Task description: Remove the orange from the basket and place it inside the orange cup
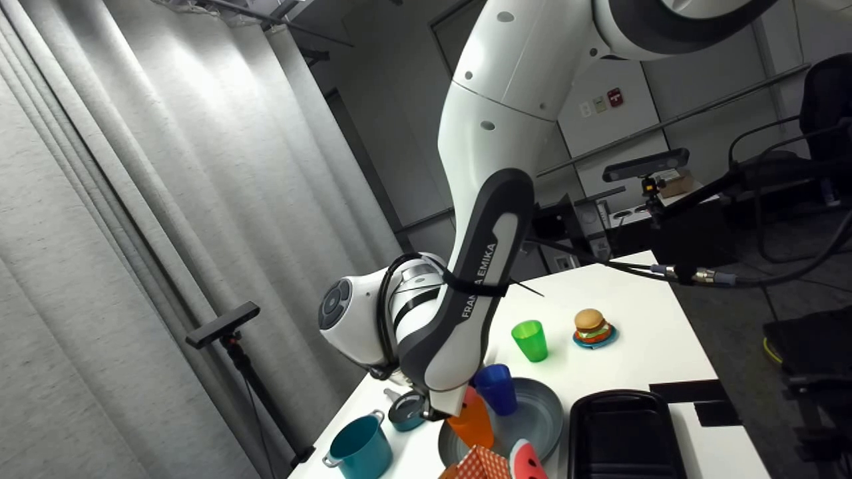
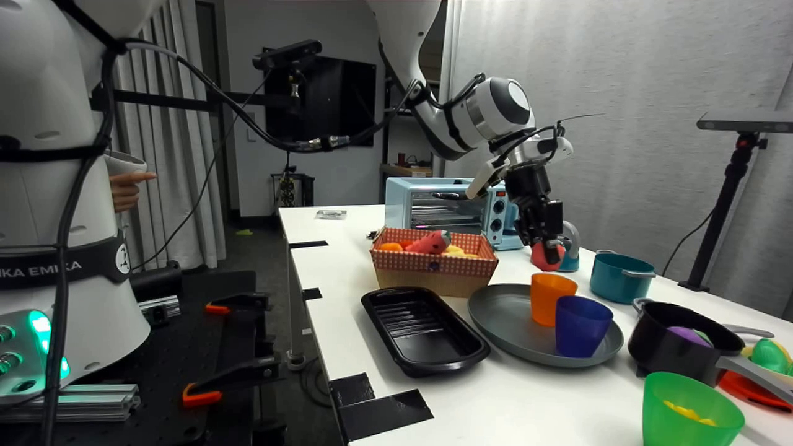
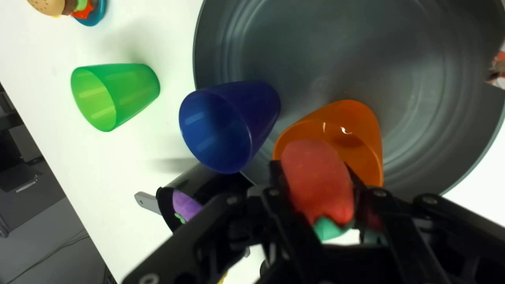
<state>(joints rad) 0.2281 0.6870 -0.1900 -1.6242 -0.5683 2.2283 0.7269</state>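
My gripper [image 3: 315,173] is shut on a red toy piece [image 3: 315,177] with a green end, one finger on each side. In an exterior view the gripper [image 2: 549,238] holds the red piece [image 2: 544,256] in the air, behind the orange cup [image 2: 550,297]. In the wrist view the piece overlaps the open mouth of the orange cup [image 3: 357,118], which stands upright on a wide round grey dish [image 3: 355,51]. The checked basket [image 2: 427,279] holds a red watermelon-like toy, yellow pieces and a small orange-coloured piece [image 2: 391,246], likely the orange; it is partly hidden.
A blue cup [image 2: 581,328] stands beside the orange cup on the dish. Around it are a black tray [image 2: 427,334], a teal pot [image 2: 619,279], a black pot [image 2: 675,353] with a purple toy, a green cup [image 3: 130,92], a toy burger [image 1: 591,326] and a blue toaster oven [image 2: 399,198].
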